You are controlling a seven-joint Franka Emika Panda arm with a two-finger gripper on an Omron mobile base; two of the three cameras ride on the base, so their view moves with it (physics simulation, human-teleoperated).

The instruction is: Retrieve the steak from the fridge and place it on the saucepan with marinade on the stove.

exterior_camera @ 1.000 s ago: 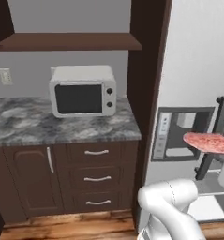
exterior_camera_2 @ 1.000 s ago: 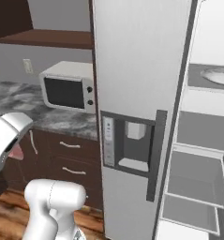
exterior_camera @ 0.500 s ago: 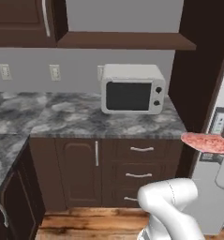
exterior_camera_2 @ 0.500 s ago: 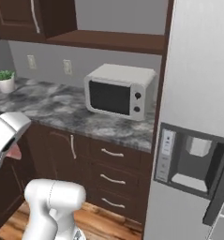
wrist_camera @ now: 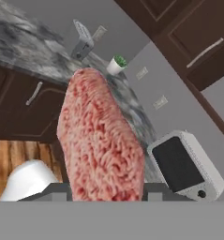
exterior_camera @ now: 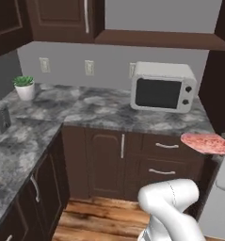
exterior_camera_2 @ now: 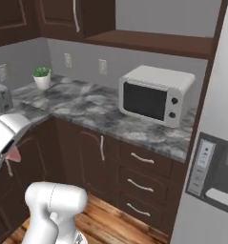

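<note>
My pincer (wrist_camera: 106, 199) is clenched on the steak (wrist_camera: 100, 143); in the hand view the slab rises from the bottom edge, its near end where my fingertips sit, and they show on either side of it. The steak is carried in the air, clear of every surface.

Landmark: the microwave (exterior_camera: 163, 87), white, standing on the grey marbled tabletop (exterior_camera: 85, 110) against the wall.

- In the left base view the steak (exterior_camera: 204, 142) lies flat, below and to the right of the microwave, in front of the dark drawer fronts (exterior_camera: 162, 159) under the tabletop.
- In the right base view a pink edge of the steak (exterior_camera_2: 12, 155) shows at the far left, well apart from the microwave (exterior_camera_2: 156, 95).
- The fridge (exterior_camera_2: 212, 181), silver-grey with a dispenser panel, stands to the right of the microwave.
- A small potted plant (exterior_camera: 24, 87) sits on the tabletop far left of the microwave, near the corner.
- A toaster (exterior_camera_2: 0, 96) sits left of the plant.
</note>
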